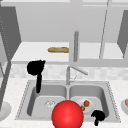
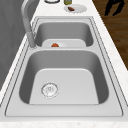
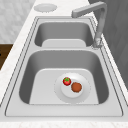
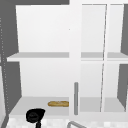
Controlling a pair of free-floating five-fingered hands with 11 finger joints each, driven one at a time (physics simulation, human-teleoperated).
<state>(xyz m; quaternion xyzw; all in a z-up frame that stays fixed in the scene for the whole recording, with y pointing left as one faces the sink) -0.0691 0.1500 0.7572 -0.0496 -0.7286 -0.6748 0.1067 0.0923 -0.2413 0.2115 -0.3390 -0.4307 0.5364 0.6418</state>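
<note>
- My left hand [image 1: 35, 67] hangs in the air just under the front edge of the cupboard shelf [image 1: 30, 53], above the left bowl of the sink [image 1: 25, 100]. It looks like a dark lump with a thin dark strip hanging down, so I cannot tell if its fingers are open or curled.
- My right hand [image 1: 98, 115] floats by the front right corner of the sink, out past the edge of the surface [image 2: 110, 40]. Its fingers hang down loose and hold nothing.
- The bread [image 1: 58, 49] lies flat on the shelf, to the right of my left hand and apart from it.
- I think the bread is light, with a hard crust and a soft inside. I would hold it around the middle and not squeeze hard.
- The plate [image 3: 58, 91] sits in the right bowl of the sink, near my right hand. A strawberry [image 3: 66, 81] and a brown round bit of food [image 3: 76, 87] rest on it, side by side.
- I think the plate is stiff, smooth and easy to break. I would pinch its rim and keep it level, or the food may roll off.
- A big red ball [image 1: 67, 114] shows at the front, to the left of my right hand.
</note>
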